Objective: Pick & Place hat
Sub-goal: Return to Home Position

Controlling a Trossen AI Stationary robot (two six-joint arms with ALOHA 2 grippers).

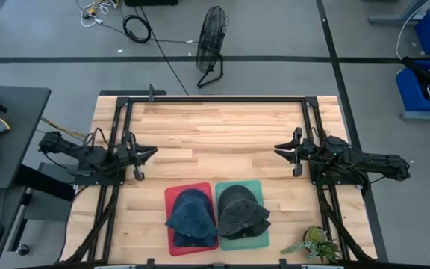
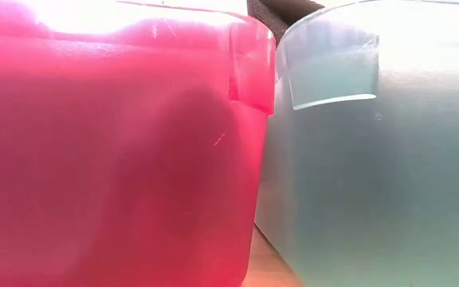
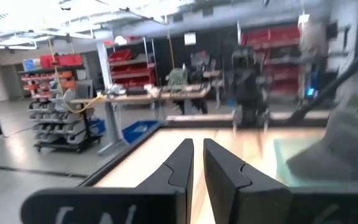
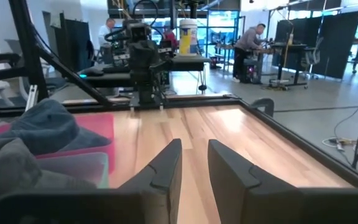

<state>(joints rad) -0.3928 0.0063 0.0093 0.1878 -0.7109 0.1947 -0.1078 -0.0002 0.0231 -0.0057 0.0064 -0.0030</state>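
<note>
**Soft caps, both grippers idle**

Jaws nearly closed, empty, on left gripper and right gripper. Hats lie lower centre: blue hat in red bin, grey hat in green bin. Likely light, floppy; pinch the crown.

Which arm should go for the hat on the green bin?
Right, probably. The dark grey hat on the green bin lies on the right gripper's side; the left gripper would have to cross the blue hat.
</note>
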